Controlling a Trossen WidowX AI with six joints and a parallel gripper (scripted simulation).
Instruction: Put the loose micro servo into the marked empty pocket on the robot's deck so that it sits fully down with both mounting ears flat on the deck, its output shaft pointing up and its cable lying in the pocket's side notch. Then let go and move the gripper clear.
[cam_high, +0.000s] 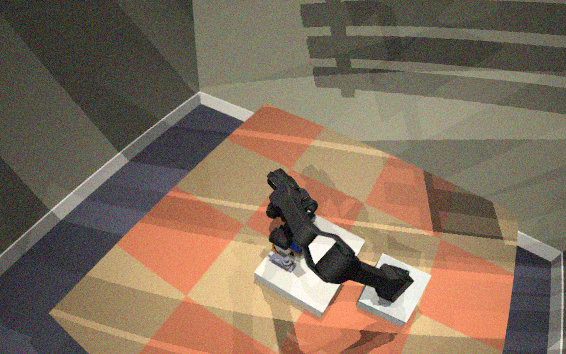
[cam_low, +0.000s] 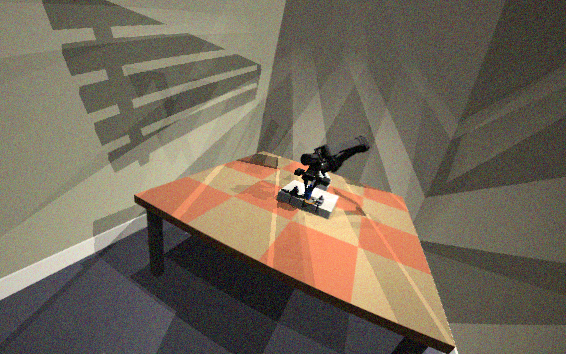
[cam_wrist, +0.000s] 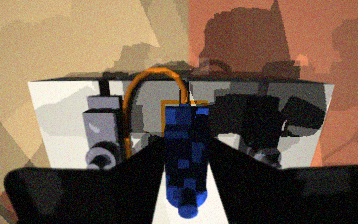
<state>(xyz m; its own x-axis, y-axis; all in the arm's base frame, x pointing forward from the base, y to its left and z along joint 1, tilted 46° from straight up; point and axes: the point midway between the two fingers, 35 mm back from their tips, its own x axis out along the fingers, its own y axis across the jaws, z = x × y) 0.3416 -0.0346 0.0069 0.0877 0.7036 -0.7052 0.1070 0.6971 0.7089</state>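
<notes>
The blue micro servo (cam_high: 296, 248) (cam_low: 308, 191) (cam_wrist: 185, 145) is held between the fingers of my gripper (cam_wrist: 187, 150), which is shut on it. In the wrist view its round output shaft shows at the near end. The orange outline of the pocket (cam_wrist: 163, 118) shows behind it on the white deck (cam_high: 310, 286) (cam_low: 328, 204) (cam_wrist: 44, 105). The servo covers most of the outline and hides the opening. Its height above the deck and whether it enters the pocket cannot be told. The orange cable (cam_wrist: 155, 70) arches up from its far end and bends down on the left.
A grey fitted servo (cam_wrist: 102, 131) (cam_high: 283, 261) stands left of the pocket in the wrist view. Another fitted servo (cam_wrist: 261, 127) stands in shadow on the right. The arm's base stands on a white plate (cam_high: 419, 285) beside the deck, on the checkered table (cam_high: 185, 250) (cam_low: 320, 245).
</notes>
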